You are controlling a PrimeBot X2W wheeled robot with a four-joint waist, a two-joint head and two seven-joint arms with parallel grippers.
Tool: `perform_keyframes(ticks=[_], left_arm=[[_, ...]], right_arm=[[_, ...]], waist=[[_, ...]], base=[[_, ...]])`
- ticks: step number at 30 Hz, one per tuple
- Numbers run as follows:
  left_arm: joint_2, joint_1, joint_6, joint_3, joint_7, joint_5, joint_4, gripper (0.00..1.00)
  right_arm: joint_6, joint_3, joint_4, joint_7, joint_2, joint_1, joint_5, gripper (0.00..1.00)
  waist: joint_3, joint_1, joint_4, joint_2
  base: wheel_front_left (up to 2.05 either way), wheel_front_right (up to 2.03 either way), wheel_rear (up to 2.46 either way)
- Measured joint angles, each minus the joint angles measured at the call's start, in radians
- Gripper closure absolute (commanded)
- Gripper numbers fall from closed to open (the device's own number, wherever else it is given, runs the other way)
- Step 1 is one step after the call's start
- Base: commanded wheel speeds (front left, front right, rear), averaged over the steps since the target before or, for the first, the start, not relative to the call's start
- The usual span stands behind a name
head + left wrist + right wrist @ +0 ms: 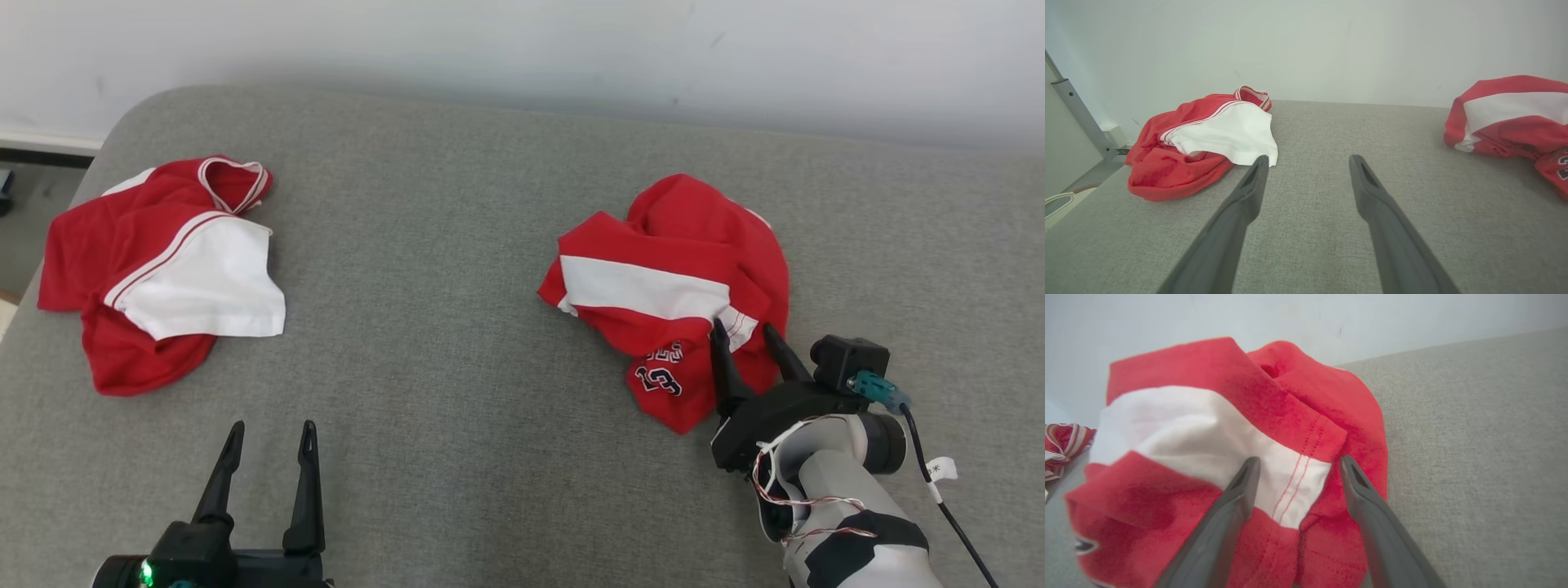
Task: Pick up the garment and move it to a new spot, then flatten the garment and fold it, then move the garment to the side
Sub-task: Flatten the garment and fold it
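Observation:
A crumpled red garment (pixel 694 245) with a white band and dark printed digits lies right of centre on the grey cushion. My right gripper (pixel 743 327) is at its near edge, open. In the right wrist view the gripper (pixel 1299 458) has its two fingers on either side of a white fold with red stitching on the garment (pixel 1208 416), and nothing is pinched between them. Near the front left, my left gripper (pixel 273 426) stands open over bare fabric. The left wrist view has that gripper (pixel 1309 157) pointing between the two heaps, with the garment (pixel 1506 114) at the right edge.
A second red and white garment (pixel 155 269) lies bunched at the far left, near the cushion's rounded corner, and appears again in the left wrist view (pixel 1208 139). The grey cushion (pixel 457 327) ends at a pale wall (pixel 522 49) behind. Floor (pixel 24 212) drops away on the left.

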Motion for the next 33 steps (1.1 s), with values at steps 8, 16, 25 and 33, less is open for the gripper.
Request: perform_keyframes(ticks=[8,16,25,33], left_arm=[[0.0,-0.005,0.003,-0.002,0.0,-0.008,0.004,0.0],[0.0,-0.005,0.017,-0.008,0.0,-0.027,0.008,0.0],[0.0,0.046,0.022,0.002,0.0,-0.03,0.013,0.0],[0.0,0.093,0.022,0.028,0.0,-0.028,0.012,0.0]], right_arm=[[0.0,0.022,0.066,0.0,0.0,-0.051,-0.037,1.0],[0.0,0.008,-0.107,0.0,-0.001,0.033,-0.093,1.0],[0.0,0.06,-0.404,0.0,-0.002,0.254,-0.129,1.0],[0.0,0.071,-0.624,0.0,-0.058,0.52,-0.146,1.0]], waist=[[0.023,0.0,0.034,0.0],[0.011,0.0,0.016,0.0001],[-0.049,0.0,-0.03,0.0],[-0.111,-0.0001,-0.088,0.0]], base=[[0.0,0.0,0.0],[0.0,0.0,0.0],[0.0,0.0,0.0],[0.0,0.0,0.0]])
